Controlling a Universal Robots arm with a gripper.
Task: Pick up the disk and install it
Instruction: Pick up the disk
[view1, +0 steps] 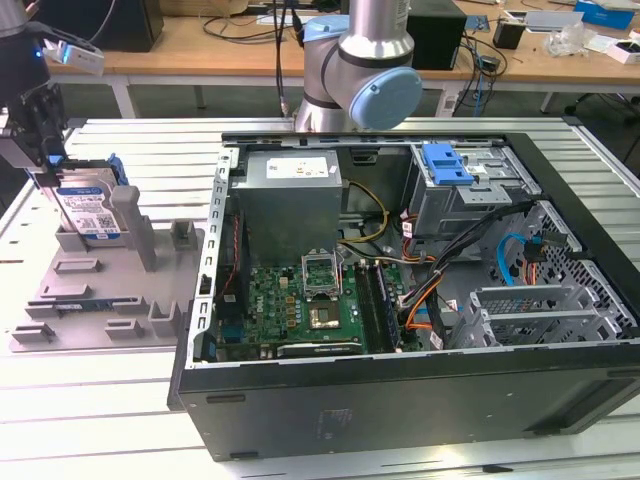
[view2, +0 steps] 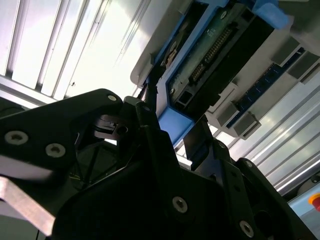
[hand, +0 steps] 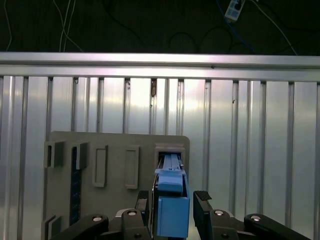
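Note:
The disk (view1: 90, 212), silver with a white-and-blue label and blue rails, stands on edge in a slot of the grey holder (view1: 110, 300) at the exterior view's left. My gripper (view1: 45, 160) reaches down onto its top edge. In the first wrist view the disk's blue rail (hand: 172, 210) sits between my two black fingers (hand: 202, 200). A thin gap shows beside one finger, so the gripper (hand: 173, 197) is open around the disk. The second wrist view shows the disk's connector edge (view2: 210, 50) and the gripper (view2: 175, 125) straddling the blue rail.
An open computer case (view1: 400, 400) lies on the slatted metal table (view1: 100, 420), motherboard up. Its drive cage with a blue latch (view1: 445, 163) is at the far right corner, cables beside it. The arm's base (view1: 350, 70) stands behind the case. The holder has several other slots.

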